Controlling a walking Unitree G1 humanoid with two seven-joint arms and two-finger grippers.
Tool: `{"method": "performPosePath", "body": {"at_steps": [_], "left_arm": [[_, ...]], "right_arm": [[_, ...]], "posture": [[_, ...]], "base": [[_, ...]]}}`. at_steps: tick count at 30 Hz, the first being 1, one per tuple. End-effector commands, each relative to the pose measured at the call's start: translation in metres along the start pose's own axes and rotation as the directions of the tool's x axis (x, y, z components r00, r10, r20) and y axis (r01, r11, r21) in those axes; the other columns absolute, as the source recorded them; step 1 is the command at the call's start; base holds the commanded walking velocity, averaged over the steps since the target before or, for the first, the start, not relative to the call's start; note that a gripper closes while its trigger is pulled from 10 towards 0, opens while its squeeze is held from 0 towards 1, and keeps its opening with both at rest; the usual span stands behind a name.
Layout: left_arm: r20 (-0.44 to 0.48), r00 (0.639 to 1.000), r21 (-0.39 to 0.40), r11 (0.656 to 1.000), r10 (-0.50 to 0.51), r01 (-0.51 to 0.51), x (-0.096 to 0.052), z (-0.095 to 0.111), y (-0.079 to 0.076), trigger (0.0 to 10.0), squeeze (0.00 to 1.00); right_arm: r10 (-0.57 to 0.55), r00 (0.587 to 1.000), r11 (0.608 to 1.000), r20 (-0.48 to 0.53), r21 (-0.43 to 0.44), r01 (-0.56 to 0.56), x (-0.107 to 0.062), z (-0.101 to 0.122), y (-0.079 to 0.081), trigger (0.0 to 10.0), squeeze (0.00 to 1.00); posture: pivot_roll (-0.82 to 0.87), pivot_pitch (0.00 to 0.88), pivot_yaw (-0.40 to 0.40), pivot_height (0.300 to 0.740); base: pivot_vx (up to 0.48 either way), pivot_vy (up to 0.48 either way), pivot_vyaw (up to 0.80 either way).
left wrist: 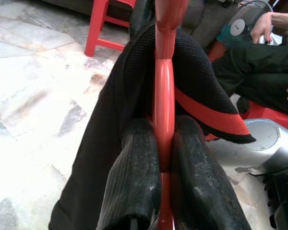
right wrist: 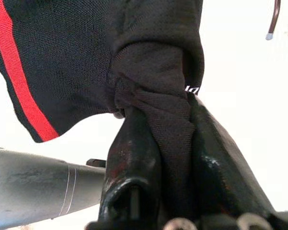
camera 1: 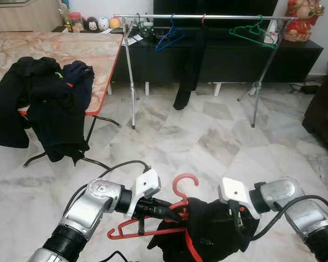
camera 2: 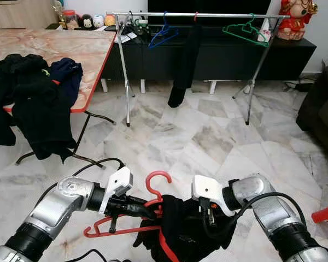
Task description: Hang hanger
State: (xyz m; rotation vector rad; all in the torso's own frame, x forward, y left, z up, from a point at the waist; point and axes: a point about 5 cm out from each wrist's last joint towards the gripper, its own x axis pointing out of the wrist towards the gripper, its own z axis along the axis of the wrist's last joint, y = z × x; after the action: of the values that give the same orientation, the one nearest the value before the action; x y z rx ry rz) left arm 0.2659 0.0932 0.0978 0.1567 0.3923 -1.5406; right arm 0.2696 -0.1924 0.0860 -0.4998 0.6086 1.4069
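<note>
Left wrist view: left gripper [left wrist: 164, 158] clamps red hanger [left wrist: 164, 86].

Red plastic hanger [camera 1: 153, 218], held low above the marble floor, hook [camera 1: 185, 183] upward. Tilted, one shoulder arm dipping toward robot's left. Partly draped with a black garment [camera 1: 213, 229] bearing a red stripe, bunched over the opposite shoulder. Hanger bar pinched between left hand [left wrist: 162, 191] fingers; garment fold clamped in right hand [right wrist: 170, 158].
</note>
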Motion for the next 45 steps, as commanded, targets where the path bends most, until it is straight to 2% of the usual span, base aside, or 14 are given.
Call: {"method": "performPosePath", "body": {"at_steps": [1,11,12,13,14,26,30,32,34,37,40,42,43,45], "left_arm": [[0.048,0.999,0.065,0.998,0.004,-0.008,-0.001,0.016,0.002,10.0,0.0],[0.035,0.999,0.085,0.996,0.012,-0.015,0.002,0.016,0.004,10.0,0.0],[0.038,0.999,0.087,0.996,0.016,-0.019,0.002,0.017,0.005,10.0,0.18],[0.038,0.999,0.087,0.996,0.016,-0.019,0.002,0.017,0.005,10.0,0.18],[0.045,0.999,0.082,0.996,0.019,-0.023,0.002,0.017,0.005,10.0,1.0],[0.005,0.999,0.077,0.996,0.034,-0.034,-0.01,0.01,0.006,10.0,1.0],[-0.007,0.996,0.084,0.993,0.087,-0.086,-0.017,0.009,0.012,10.0,1.0],[0.013,0.983,0.091,0.979,0.183,-0.184,-0.025,0.011,0.021,10.0,1.0],[0.036,0.942,0.089,0.938,0.333,-0.335,-0.037,0.011,0.033,10.0,1.0],[0.05,0.917,0.08,0.914,0.395,-0.398,-0.041,0.009,0.038,10.0,1.0],[0.068,0.79,0.051,0.789,0.609,-0.613,-0.05,0.0,0.052,10.0,1.0],[0.068,0.728,0.036,0.727,0.683,-0.685,-0.051,-0.006,0.057,10.0,1.0],[0.063,0.66,0.001,0.661,0.749,-0.75,-0.05,-0.011,0.061,10.0,0.0],[0.06,0.59,-0.062,0.593,0.805,-0.803,-0.048,-0.017,0.065,10.0,0.0]], "right_arm": [[0.013,1.0,1.0,0.003,-0.016,-0.012,0.002,0.002,0.0,0.0,0.0],[0.021,1.0,1.0,0.0,-0.014,-0.021,0.003,0.002,0.002,0.0,0.0],[0.023,1.0,1.0,0.0,-0.014,-0.023,0.004,0.002,0.002,0.0,0.0],[0.023,1.0,1.0,0.0,-0.014,-0.023,0.004,0.002,0.002,0.0,0.0],[0.023,1.0,1.0,0.0,-0.015,-0.023,0.004,0.002,0.002,0.0,0.0],[-0.056,0.993,0.998,-0.103,-0.007,0.055,-0.001,-0.015,-0.005,0.0,0.0],[-0.097,0.986,0.995,-0.137,0.007,0.099,-0.004,-0.023,-0.007,0.0,0.0],[-0.164,0.973,0.985,-0.162,0.027,0.17,-0.008,-0.03,-0.012,0.0,0.0],[-0.281,0.931,0.952,-0.233,0.053,0.3,-0.012,-0.043,-0.019,0.0,0.0],[-0.344,0.898,0.926,-0.274,0.061,0.373,-0.014,-0.051,-0.022,0.0,0.0],[-0.526,0.774,0.799,-0.352,0.106,0.592,-0.017,-0.068,-0.031,0.0,0.0],[-0.589,0.721,0.732,-0.365,0.136,0.667,-0.015,-0.072,-0.034,0.0,0.0],[-0.673,0.651,0.638,-0.351,0.169,0.751,-0.011,-0.07,-0.041,0.0,0.0],[-0.756,0.585,0.563,-0.294,0.163,0.81,-0.006,-0.059,-0.05,0.0,0.0]], "posture": [[-0.07,0.02,-0.042,0.74],[-0.07,0.025,-0.042,0.74],[-0.07,0.025,-0.042,0.74],[-0.07,0.025,-0.042,0.74],[-0.07,0.027,-0.042,0.74],[-0.07,0.027,-0.042,0.74],[-0.07,0.027,-0.042,0.74],[-0.06,0.025,-0.046,0.74],[-0.06,0.022,-0.046,0.74],[-0.07,0.022,-0.047,0.74],[-0.07,0.014,-0.047,0.74],[-0.07,0.013,-0.046,0.74],[-0.07,0.008,-0.04,0.74],[-0.07,0.007,-0.038,0.74]], "base": [[0.0,0.0,0.0],[0.0,0.0,0.0],[0.0,0.0,0.0],[0.0,0.0,0.0],[0.0,0.0,0.0],[0.0,0.0,0.0],[0.0,0.0,0.0],[0.0,0.0,0.0],[0.0,0.0,0.0],[0.0,0.0,0.0],[0.0,0.0,0.0],[0.0,0.0,0.0],[0.0,0.0,0.0],[0.0,0.0,0.0]]}}
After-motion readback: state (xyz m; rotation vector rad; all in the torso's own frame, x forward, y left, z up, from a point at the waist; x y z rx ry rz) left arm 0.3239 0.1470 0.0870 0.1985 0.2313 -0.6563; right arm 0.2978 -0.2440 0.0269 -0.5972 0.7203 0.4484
